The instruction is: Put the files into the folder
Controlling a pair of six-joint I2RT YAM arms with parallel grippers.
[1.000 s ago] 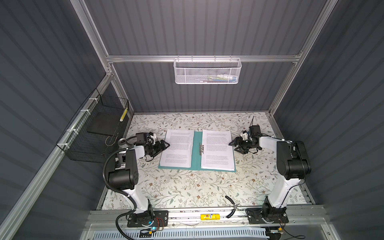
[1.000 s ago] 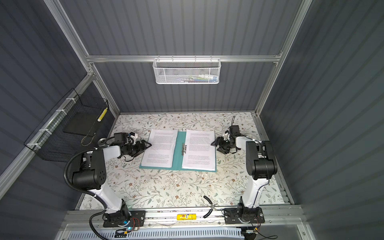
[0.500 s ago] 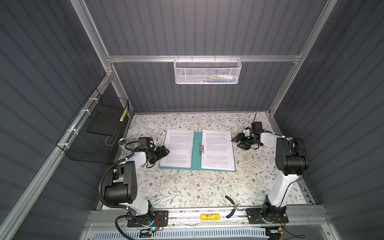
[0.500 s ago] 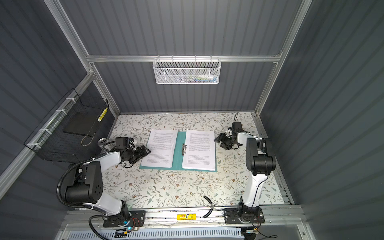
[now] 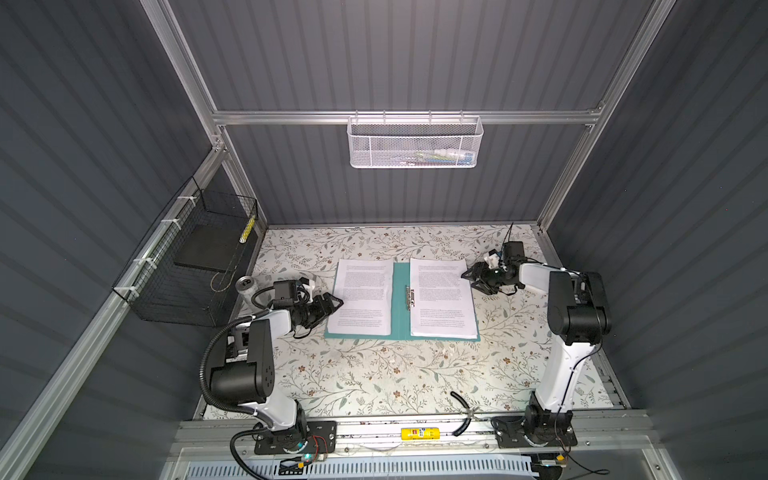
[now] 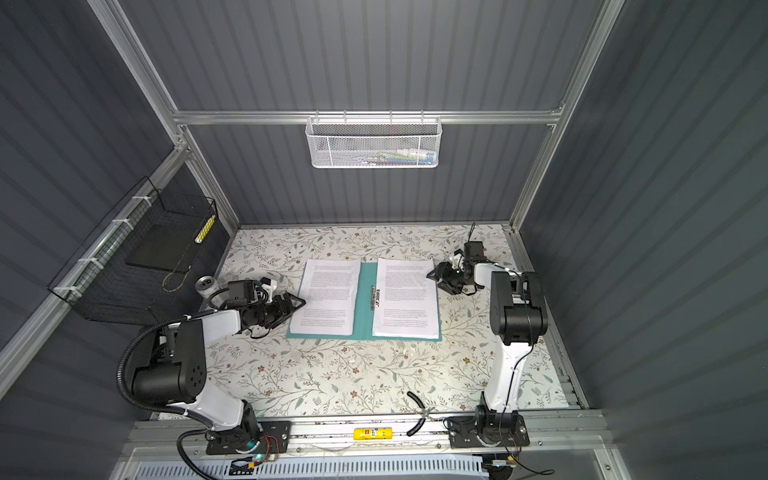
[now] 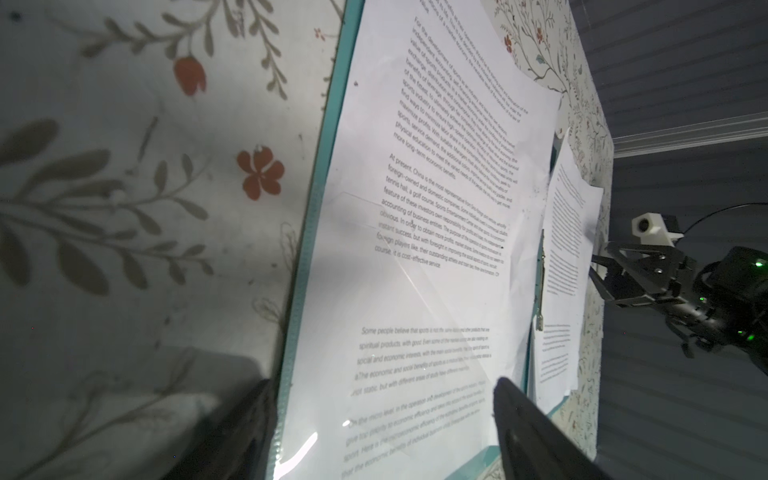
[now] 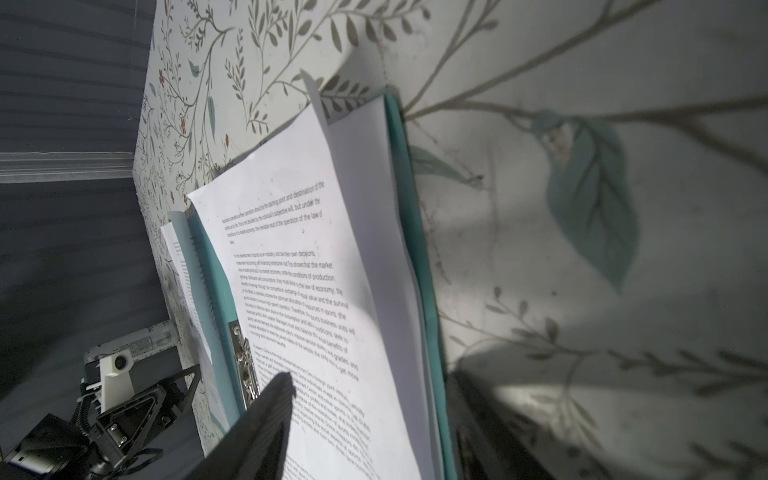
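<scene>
Folder [image 5: 401, 291] open flat on table [image 5: 374, 365], files [image 5: 363, 295] on both halves beside clip [image 5: 409, 297]. We see left gripper [image 5: 337, 305] slid nearer along folder's left edge, right gripper [image 5: 468, 279] back at files' far right corner. Both jaws spread, pinching nothing. We judge closing covers next.

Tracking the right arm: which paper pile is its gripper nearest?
The pile on the folder's right half; the right gripper sits at its outer edge, while the other pile lies by the left gripper.

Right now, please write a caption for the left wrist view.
Open left gripper at the edge of the folder, files inside, right gripper opposite.
</scene>
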